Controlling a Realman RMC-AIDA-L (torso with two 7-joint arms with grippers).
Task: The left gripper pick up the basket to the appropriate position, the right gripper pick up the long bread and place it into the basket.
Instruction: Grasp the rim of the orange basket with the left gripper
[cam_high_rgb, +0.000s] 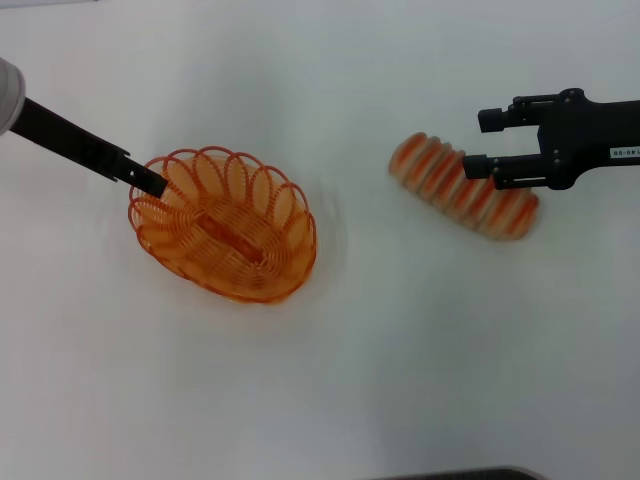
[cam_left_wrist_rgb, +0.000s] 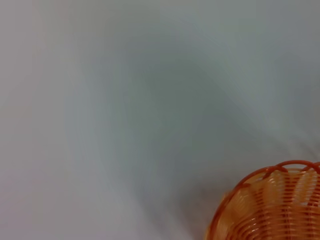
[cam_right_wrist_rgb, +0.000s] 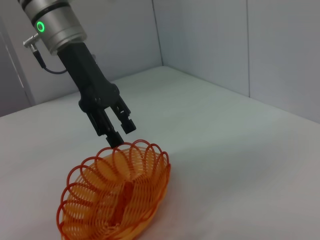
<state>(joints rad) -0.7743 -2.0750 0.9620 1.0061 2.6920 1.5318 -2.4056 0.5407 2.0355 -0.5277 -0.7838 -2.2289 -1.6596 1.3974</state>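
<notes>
Now basket (cam_high_rgb: 225, 225) w/ nothing inside, long bread (cam_high_rgb: 463, 184) apart on table (cam_high_rgb: 400, 360).

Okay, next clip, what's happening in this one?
A two-armed robot is working on a white table. The left gripper is at the looped rim of the orange basket, both fingers still above it. The right gripper is open over the long bread, which lies on the table to the basket's right. The basket holds nothing yet.
</notes>
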